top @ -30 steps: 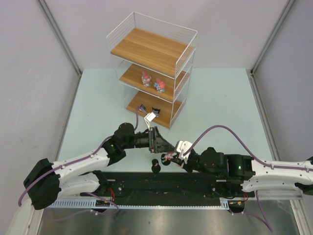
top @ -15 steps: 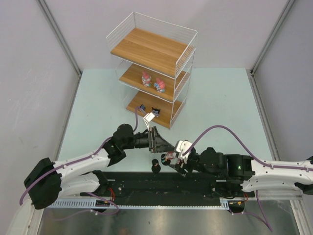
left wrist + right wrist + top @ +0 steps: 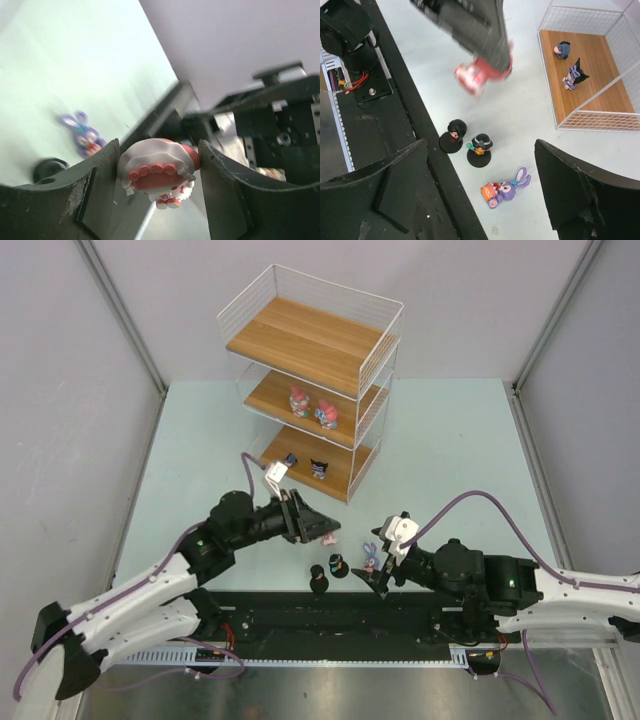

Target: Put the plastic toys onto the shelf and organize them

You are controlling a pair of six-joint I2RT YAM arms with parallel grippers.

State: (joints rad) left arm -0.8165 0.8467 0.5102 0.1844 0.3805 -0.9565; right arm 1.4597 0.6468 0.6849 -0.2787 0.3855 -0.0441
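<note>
Pink toys (image 3: 313,407) stand as a pair on the middle board of the shelf (image 3: 300,340) and two dark ones (image 3: 319,468) on the bottom board, the left gripper (image 3: 159,170) clenches a pink-white toy (image 3: 157,167) over the table (image 3: 450,440), the right gripper (image 3: 383,580) is released and empty, and the bunny (image 3: 505,189) and two black-based figures (image 3: 479,149) on the table are not yet placed.

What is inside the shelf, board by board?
Top board: nothing visible. Middle board: two pink-and-white toys. Bottom board: two dark toys. Upper boards cover the lower boards' rear parts.
</note>
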